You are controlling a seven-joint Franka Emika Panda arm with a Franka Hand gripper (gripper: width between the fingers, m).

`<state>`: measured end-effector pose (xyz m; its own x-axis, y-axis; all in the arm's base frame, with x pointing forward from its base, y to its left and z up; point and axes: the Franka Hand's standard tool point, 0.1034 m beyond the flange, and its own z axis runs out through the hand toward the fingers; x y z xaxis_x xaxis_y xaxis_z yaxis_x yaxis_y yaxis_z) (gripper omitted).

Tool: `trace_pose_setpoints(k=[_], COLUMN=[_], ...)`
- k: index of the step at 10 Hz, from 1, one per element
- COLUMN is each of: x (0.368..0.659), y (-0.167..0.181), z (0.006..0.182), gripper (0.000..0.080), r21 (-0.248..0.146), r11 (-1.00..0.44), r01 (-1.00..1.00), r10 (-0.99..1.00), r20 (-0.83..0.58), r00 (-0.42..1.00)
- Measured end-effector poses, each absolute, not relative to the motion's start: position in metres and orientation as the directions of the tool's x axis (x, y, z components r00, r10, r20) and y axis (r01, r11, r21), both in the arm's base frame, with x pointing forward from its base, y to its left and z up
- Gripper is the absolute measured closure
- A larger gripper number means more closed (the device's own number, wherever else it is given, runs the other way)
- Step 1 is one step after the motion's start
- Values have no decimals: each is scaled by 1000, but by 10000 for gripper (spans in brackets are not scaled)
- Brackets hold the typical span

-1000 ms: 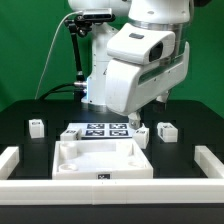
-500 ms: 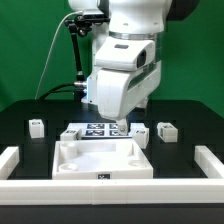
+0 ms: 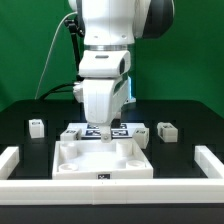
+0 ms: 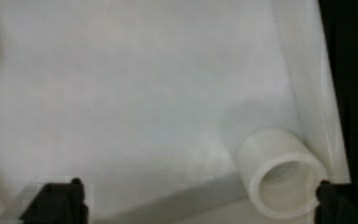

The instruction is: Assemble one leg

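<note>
1. The arm (image 3: 105, 60) stands upright over the middle of the bench (image 3: 185, 152), with its pincer (image 3: 104, 136) pointing straight down at the far edge of the white panel (image 3: 100, 160).
2. In the wrist view the two black fingertips (image 4: 60, 203) sit at opposite sides of the picture, so the pincer is spread wide apart.
3. Nothing is held between them; the panel's smooth white surface shows in the gap.
4. Whether the tips touch the panel cannot be told from either view.
5. A round socket (image 4: 282, 172) is set into the panel close to one fingertip, next to the panel's raised rim.
6. The left leg (image 3: 37, 126) stands on the bench well apart from the pincer, toward the exterior view's left, clear of the panel.
7. The right leg (image 3: 166, 130) stands on the bench toward the exterior view's right, also clear of the panel and untouched.
8. The marker board (image 3: 118, 128) lies flat on the bench just beyond the panel's far rim, partly hidden behind the pincer.
9. Two more small white pieces sit near the ends of the marker board, too small to make out clearly.
</note>
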<state>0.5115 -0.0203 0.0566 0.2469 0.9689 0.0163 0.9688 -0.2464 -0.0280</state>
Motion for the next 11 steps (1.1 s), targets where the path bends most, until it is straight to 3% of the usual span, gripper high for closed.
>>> trace_pose_setpoints(k=[2,3,5,9,11], x=[511,507,482,467,464], y=[-22,-28,-36,-40,-45], z=[56,53,35,11,6], gripper=[150,150,150,150,150], r21=[-28,-1,3,-31,-36], r11=[-209,-87,45,57,38], r01=[977,996,999,998,999], r10=[978,996,999,998,999], r20=[16,23,24,27,29], r00=[210,87,-45,-56,-36])
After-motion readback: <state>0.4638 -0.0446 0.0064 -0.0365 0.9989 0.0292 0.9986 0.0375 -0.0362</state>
